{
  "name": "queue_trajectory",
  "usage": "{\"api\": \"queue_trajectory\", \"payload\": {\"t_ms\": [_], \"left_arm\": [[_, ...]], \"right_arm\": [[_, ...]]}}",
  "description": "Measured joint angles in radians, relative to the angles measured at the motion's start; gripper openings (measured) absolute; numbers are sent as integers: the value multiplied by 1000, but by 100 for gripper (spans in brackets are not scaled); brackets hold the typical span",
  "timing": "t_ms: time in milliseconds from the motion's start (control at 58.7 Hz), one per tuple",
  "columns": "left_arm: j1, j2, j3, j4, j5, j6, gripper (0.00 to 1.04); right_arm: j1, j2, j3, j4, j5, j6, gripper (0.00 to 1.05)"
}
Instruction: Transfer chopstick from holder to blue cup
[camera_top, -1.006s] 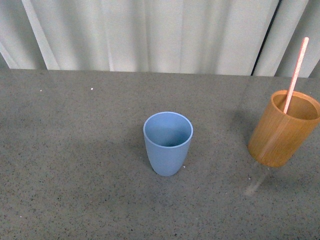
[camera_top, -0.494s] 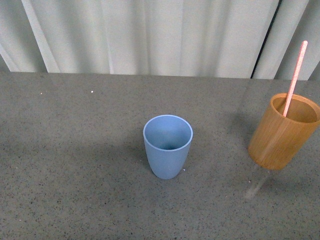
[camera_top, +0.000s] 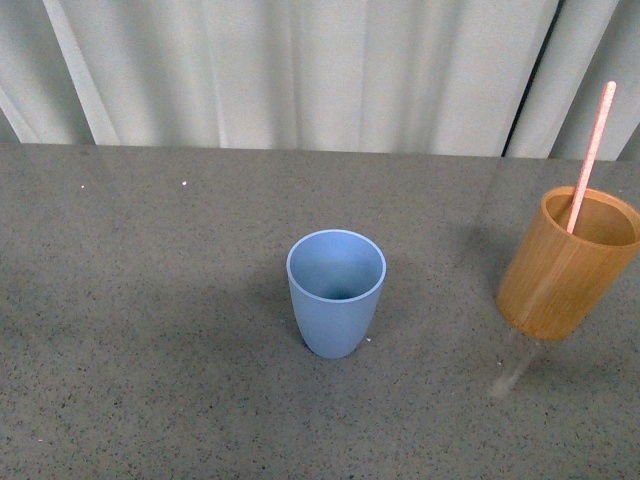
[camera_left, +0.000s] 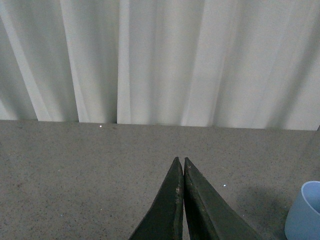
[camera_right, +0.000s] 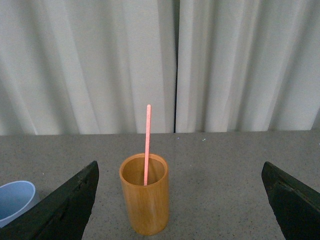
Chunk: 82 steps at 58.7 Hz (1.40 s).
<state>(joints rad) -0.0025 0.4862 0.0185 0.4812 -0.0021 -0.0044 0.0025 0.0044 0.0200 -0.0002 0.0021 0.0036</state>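
The orange-brown wooden holder (camera_top: 568, 262) stands at the right of the grey table, with the pink-red chopstick (camera_top: 590, 155) standing in it and leaning against its far rim. The light blue cup (camera_top: 335, 291) stands empty at the table's middle. Neither gripper shows in the front view. In the right wrist view the holder (camera_right: 144, 200) and chopstick (camera_right: 147, 142) stand ahead of my right gripper (camera_right: 180, 172), whose fingers are spread wide apart, and the blue cup (camera_right: 14, 200) is off to one side. My left gripper (camera_left: 179, 161) is shut and empty above bare table, the blue cup (camera_left: 304, 210) off to one side.
The grey speckled table (camera_top: 150, 300) runs back to a white pleated curtain (camera_top: 300, 70). A dark gap in the curtain (camera_top: 530, 75) lies behind the holder. A faint pale streak (camera_top: 515, 370) lies on the table just in front of the holder.
The front view has shifted slightly, so the cup and holder sit a little lower in the picture than earlier on. Nothing on the table has moved.
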Motion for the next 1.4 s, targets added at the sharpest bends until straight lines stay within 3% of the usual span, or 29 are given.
{"api": "queue_trajectory", "payload": {"t_ms": [818,938,1244,1295,1398], "left_arm": [[0,-314,0,-306,0,0,4],[0,-455,0,-472,2,0,4],[0,-483,0,-481,2,0,4],[0,-483,0,-481,2,0,11],[0,-483,0,-481,2,0,36]], "right_arm": [[0,0,0,0,0,0,95],[0,0,0,0,0,0,95],[0,0,0,0,0,0,95],[0,0,0,0,0,0,95],[0,0,0,0,0,0,95]]}}
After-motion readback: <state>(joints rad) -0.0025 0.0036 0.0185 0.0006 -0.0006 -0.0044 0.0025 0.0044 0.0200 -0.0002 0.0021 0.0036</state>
